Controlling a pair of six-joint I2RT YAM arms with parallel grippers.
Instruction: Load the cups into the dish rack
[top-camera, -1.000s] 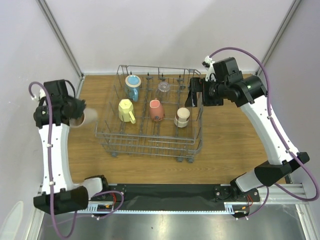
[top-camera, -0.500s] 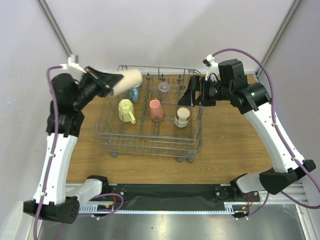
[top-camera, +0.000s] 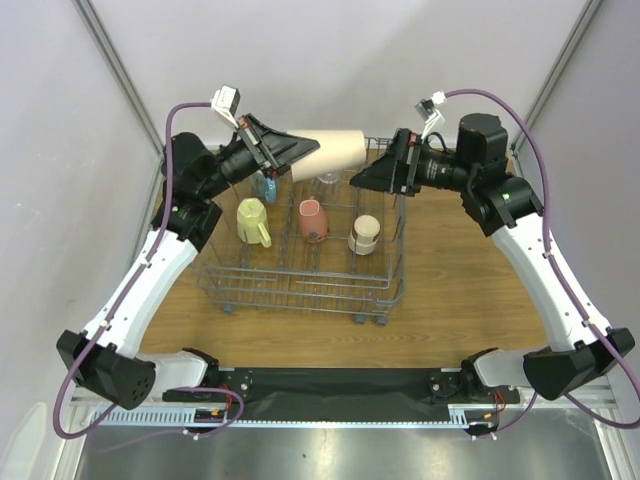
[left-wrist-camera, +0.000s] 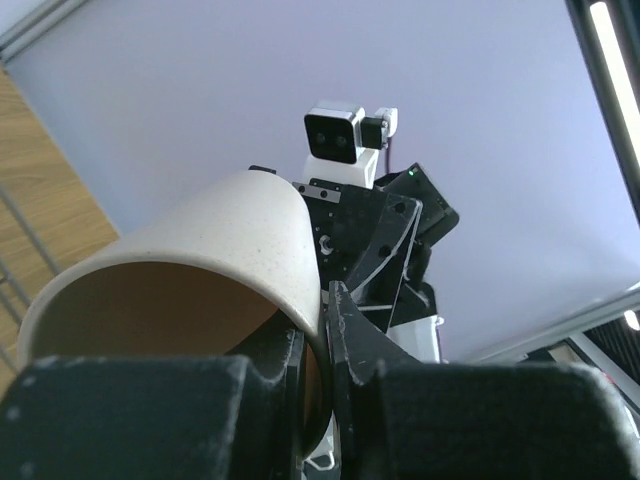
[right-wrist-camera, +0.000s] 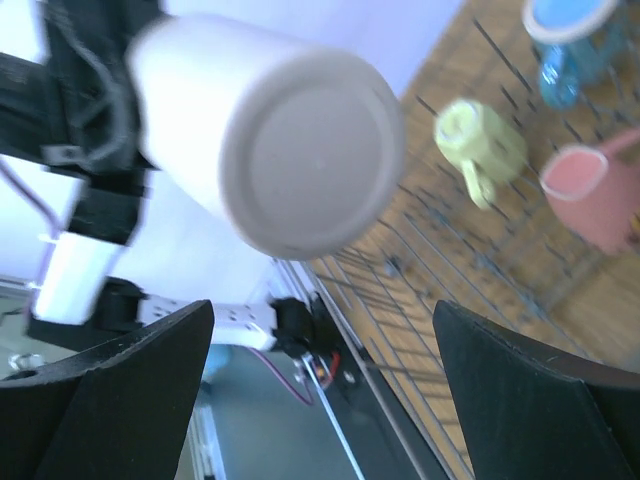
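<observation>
My left gripper (top-camera: 302, 152) is shut on the rim of a beige cup (top-camera: 335, 150) and holds it on its side, high over the back of the dish rack (top-camera: 300, 291). One finger is inside the cup (left-wrist-camera: 200, 250) and one outside. The cup's flat base (right-wrist-camera: 310, 165) faces my right gripper (top-camera: 358, 182), which is open and empty just to its right, a short gap away. In the rack sit a blue cup (top-camera: 266, 170), a pale yellow mug (top-camera: 252, 220), a salmon pink mug (top-camera: 313, 220), a clear glass (top-camera: 327, 180) and a cream-and-brown cup (top-camera: 365, 235).
The rack stands mid-table on the wooden top (top-camera: 470, 290), with upright tines and small wheels. The right wrist view looks down past the cup at the yellow mug (right-wrist-camera: 480, 145), the pink mug (right-wrist-camera: 590, 190) and the rack wires. White walls close the back and sides.
My left arm swung up from the table's left side and rightwards with the beige cup, to above the rack's back. My right gripper rose and turned to face the cup's base.
</observation>
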